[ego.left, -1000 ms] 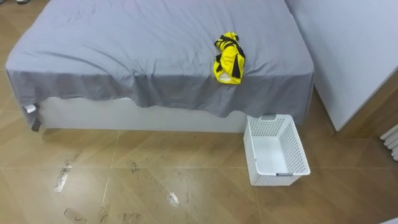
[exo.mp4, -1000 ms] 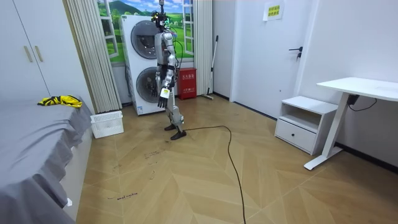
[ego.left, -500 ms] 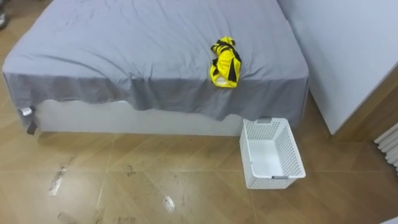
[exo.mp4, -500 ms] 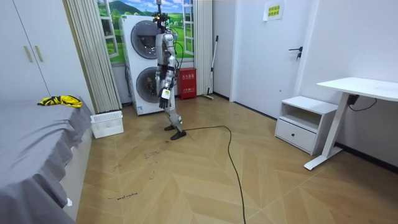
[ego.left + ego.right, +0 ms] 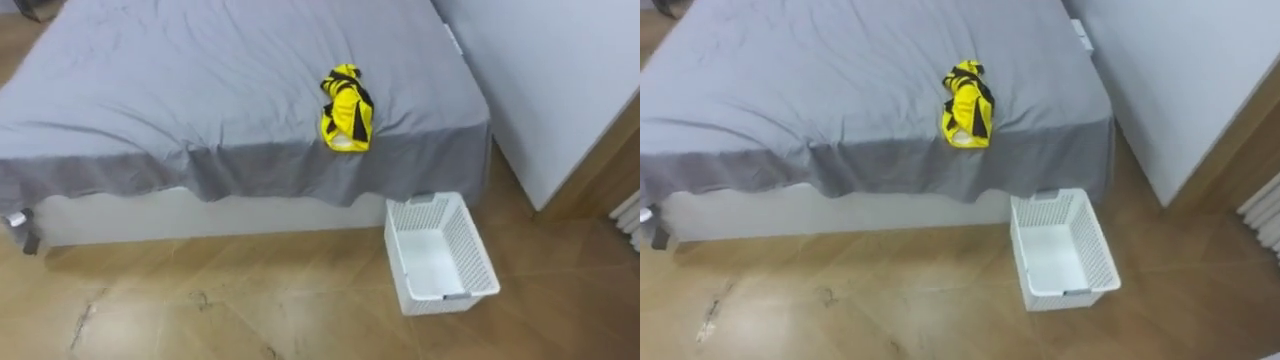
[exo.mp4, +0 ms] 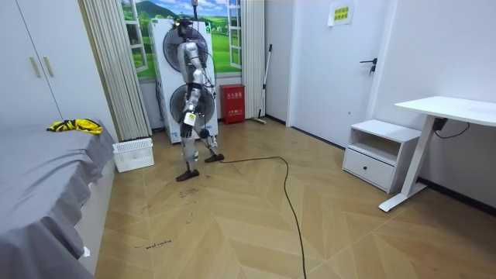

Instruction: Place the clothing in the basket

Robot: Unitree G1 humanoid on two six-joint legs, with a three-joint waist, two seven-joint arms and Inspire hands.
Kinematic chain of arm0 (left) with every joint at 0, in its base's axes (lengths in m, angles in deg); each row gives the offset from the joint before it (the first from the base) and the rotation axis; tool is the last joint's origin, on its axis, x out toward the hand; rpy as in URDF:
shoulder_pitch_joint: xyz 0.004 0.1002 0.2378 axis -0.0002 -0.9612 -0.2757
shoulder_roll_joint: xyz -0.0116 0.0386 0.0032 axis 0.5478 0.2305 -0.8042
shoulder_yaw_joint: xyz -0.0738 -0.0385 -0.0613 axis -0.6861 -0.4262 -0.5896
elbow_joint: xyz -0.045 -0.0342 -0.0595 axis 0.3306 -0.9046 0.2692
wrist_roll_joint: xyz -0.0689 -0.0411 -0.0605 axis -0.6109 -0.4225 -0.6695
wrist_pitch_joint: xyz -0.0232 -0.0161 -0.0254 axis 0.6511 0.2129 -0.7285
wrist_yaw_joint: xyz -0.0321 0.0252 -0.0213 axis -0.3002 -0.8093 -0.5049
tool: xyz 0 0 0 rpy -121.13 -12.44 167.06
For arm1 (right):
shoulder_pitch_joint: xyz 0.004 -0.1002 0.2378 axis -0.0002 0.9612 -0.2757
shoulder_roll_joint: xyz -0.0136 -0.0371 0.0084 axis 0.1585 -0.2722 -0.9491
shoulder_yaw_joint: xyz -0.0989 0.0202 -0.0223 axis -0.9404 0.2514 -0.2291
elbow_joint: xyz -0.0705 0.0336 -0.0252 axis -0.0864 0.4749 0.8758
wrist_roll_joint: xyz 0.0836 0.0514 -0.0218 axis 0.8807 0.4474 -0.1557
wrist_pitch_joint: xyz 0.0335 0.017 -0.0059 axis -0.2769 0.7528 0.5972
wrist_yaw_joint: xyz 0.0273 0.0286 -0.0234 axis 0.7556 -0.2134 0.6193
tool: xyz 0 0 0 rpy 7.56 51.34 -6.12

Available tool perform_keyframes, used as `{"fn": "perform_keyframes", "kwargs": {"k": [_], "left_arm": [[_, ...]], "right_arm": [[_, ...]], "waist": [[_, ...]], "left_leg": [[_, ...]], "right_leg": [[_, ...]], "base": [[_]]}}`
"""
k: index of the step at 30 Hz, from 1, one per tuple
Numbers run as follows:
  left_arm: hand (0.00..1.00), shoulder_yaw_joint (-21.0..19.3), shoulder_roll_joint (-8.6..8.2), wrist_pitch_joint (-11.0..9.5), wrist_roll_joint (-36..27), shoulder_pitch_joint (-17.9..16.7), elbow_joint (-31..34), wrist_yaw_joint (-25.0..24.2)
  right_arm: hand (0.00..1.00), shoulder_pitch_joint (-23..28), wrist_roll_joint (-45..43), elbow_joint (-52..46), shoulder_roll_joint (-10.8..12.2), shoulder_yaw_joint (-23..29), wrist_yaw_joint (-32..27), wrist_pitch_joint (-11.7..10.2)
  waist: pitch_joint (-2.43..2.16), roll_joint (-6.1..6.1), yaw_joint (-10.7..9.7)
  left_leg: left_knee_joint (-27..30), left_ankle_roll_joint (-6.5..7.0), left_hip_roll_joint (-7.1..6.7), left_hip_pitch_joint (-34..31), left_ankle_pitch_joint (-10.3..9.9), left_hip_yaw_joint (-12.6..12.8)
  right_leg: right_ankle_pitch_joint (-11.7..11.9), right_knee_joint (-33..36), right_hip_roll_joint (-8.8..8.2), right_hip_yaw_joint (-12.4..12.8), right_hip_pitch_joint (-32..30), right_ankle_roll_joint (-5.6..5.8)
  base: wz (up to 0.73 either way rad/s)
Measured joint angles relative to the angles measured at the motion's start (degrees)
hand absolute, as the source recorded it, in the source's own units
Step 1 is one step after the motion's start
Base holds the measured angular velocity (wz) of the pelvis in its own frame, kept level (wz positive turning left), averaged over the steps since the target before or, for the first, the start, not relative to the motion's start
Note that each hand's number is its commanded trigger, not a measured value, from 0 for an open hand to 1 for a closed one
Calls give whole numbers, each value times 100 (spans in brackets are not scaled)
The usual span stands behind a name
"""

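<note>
Just one garment (image 5: 345,112) lies on the bed (image 5: 200,80), one basket (image 5: 472,250) beside.

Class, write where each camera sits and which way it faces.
Left eye view: on the robot's head, looking down at the bed, the yellow-and-black garment and the white basket.
Right eye view: just beside it, same scene.
Room view: standing across the room, facing the whole robot before the washing machines; shares bed, garment, basket.
</note>
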Motion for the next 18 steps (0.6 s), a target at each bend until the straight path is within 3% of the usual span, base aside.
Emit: {"fn": "perform_keyframes", "kwargs": {"k": [1,2,3,4,5,6,7,8,9,10,11,12,13,14,15,16,17,18], "left_arm": [[0,-65,13,-10,-20,27,-35,-30],[0,-83,46,-91,-242,26,-63,-117],[0,-58,48,-119,-255,-6,-63,-125],[0,34,85,-120,-297,-63,-98,-126],[0,100,170,-106,-318,-57,-222,-112],[0,119,177,-95,-309,-65,-256,-106],[0,195,168,-69,-225,-69,-284,-98],[0,236,147,-52,-115,-91,-312,-96],[0,241,143,-43,15,-84,-322,-94],[0,238,148,-43,241,-85,-326,-93],[0,261,149,-44,436,-75,-317,-93],[0,264,147,-43,537,-63,-296,-93],[0,360,158,-45,594,-52,-233,-98],[0,553,197,-43,581,-6,-248,-95],[0,653,207,-42,582,8,-250,-93],[0,810,203,-39,589,21,-250,-95],[0,841,153,-20,663,29,-258,-96],[0,838,135,-13,744,31,-247,-95]], "right_arm": [[0,-16,-50,-16,13,40,-2,-56],[0,-24,-58,-13,23,24,-16,-86],[0,29,-34,-23,-17,13,-15,-81],[0,102,45,-32,-64,11,-52,-69],[0,172,111,-109,-28,29,-124,-67],[0,207,112,-181,-24,48,-142,-73],[0,219,135,-276,-30,119,-146,-85],[0,206,167,-379,-17,219,-151,-97],[0,176,170,-430,-16,223,-148,-131],[0,45,157,-463,-5,209,-132,-176],[0,42,170,-651,-4,208,-133,-201],[0,38,171,-764,-7,213,-135,-201],[0,-28,171,-930,-10,208,-140,-201],[0,-94,187,-1085,-8,210,-155,-203],[0,-132,179,-1132,-9,215,-168,-209],[0,-210,184,-1172,-6,215,-194,-247],[0,-249,187,-1202,-6,226,-201,-280],[0,-246,177,-1242,-5,238,-207,-289]], "waist": [[63,9,-6],[161,-32,70],[66,-6,68],[-20,89,5],[10,16,-1],[15,-15,5],[16,-1,23],[14,53,105],[29,83,145],[94,162,154],[99,219,92],[76,285,63],[103,301,10],[113,312,-53],[114,314,-81],[125,332,-87],[128,400,-130],[113,418,-161]], "left_leg": [[735,97,43,-203,-311,65],[1530,92,113,-492,-556,231],[1308,15,135,-464,-594,221],[1050,133,147,-280,-728,204],[1092,218,-52,30,-1015,208],[1076,262,-126,179,-1119,212],[952,328,-199,508,-1253,230],[714,357,-231,822,-1319,206],[610,363,-223,947,-1350,205],[390,368,-199,1230,-1376,123],[197,374,-164,1426,-1380,-40],[125,382,-123,1512,-1384,-74],[10,378,-97,1648,-1421,-212],[-92,371,-88,1796,-1466,-366],[-154,368,-88,1891,-1486,-414],[-338,353,-92,2170,-1529,-497],[-509,331,-70,2441,-1588,-673],[-591,317,-65,2572,-1602,-747]], "right_leg": [[105,-72,-94,76,216,31],[116,104,-168,457,406,28],[111,334,-158,487,376,36],[29,1255,-140,287,172,174],[191,2450,-327,156,-163,245],[487,2981,-417,93,-332,289],[1318,3741,-554,-25,-620,249],[1786,4288,-577,-16,-932,166],[1638,4530,-556,-51,-1154,86],[1257,4780,-404,-233,-1573,4],[904,4664,-215,-442,-1944,-109],[753,4480,-106,-554,-2162,-132],[573,3853,120,-718,-2538,-124],[574,2872,344,-747,-2773,-149],[615,2361,440,-754,-2840,-169],[848,1356,579,-815,-2892,-243],[1342,645,642,-973,-2865,-363],[1587,400,643,-1034,-2840,-366]], "base": [[-20],[-15],[-5],[11],[13],[5],[-9],[-17],[-17],[17],[38],[52],[56],[56],[51],[49],[54],[62]]}}
